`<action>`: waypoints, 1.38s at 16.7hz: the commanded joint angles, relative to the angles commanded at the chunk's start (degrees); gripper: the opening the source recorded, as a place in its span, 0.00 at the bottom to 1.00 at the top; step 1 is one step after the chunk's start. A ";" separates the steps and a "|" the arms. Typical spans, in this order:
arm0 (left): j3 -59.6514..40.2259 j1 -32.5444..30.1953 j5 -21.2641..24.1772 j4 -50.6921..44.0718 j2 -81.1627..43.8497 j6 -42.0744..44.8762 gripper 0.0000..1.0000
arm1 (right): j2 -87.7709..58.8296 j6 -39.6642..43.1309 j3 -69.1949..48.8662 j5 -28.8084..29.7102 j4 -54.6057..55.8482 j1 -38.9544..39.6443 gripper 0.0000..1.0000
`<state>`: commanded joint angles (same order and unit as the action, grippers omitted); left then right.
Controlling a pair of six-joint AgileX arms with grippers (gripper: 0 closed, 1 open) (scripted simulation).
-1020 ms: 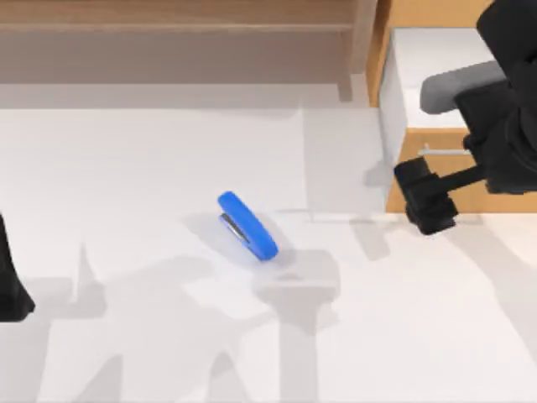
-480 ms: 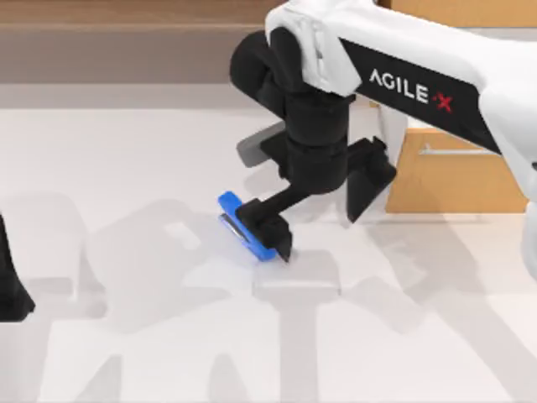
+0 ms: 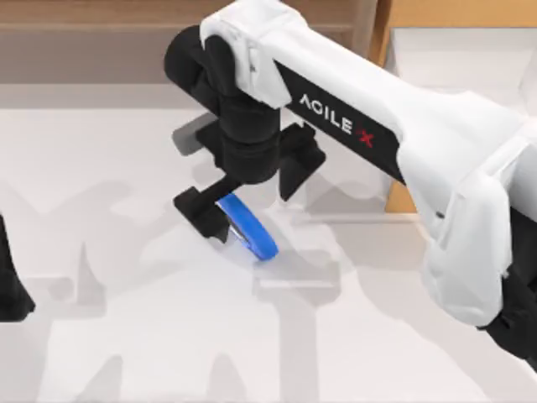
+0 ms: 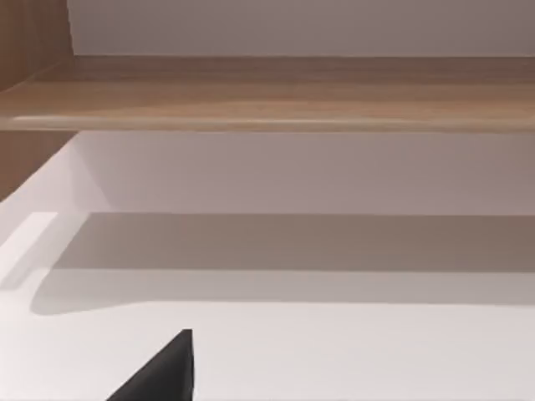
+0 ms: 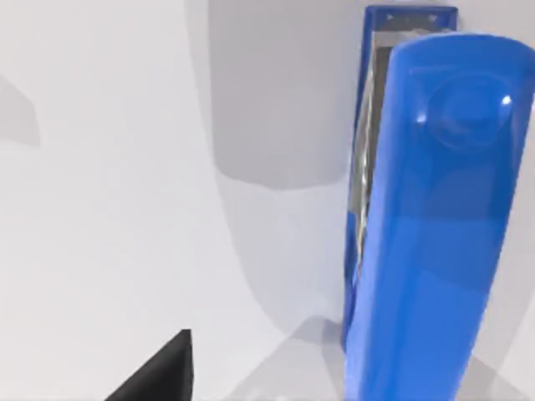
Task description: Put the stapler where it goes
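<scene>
The bright-blue stapler (image 3: 252,228) lies slanted on the white table near its middle. In the right wrist view the stapler (image 5: 435,217) shows close up, with its silver-grey metal strip along one side. My right gripper (image 3: 249,195) hangs over the stapler's far end and is open. One black finger (image 3: 201,214) is down at the stapler's left, the other (image 3: 298,164) up at its right, and neither visibly touches it. One fingertip (image 5: 163,372) shows apart from the stapler. My left gripper (image 3: 10,285) is parked at the table's left edge, open.
A wooden shelf (image 3: 168,21) runs along the back of the table. At the back right stands a wooden cabinet (image 3: 401,197) with a white open compartment (image 3: 453,59). The right arm's white link (image 3: 436,143) spans the right half of the table.
My right arm swung in from the right side and came over the stapler, then shifted further left. The stapler has stayed where it lay. The left arm is unmoved.
</scene>
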<state>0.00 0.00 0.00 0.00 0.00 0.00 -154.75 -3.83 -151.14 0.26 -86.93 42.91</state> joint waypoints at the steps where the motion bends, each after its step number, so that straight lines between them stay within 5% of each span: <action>1: 0.00 0.00 0.00 0.00 0.00 0.00 1.00 | -0.69 0.09 -1.34 0.10 0.10 0.08 1.00; 21: 0.00 0.00 0.00 0.00 0.00 0.00 1.00 | 0.94 0.10 13.19 0.15 13.49 0.17 1.00; 23: 0.00 0.00 0.00 0.00 0.00 0.00 1.00 | 0.94 0.10 13.19 0.15 13.49 0.17 0.85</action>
<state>0.00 0.00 0.00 0.00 0.00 0.00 -153.81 -3.74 -137.95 0.40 -73.43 43.08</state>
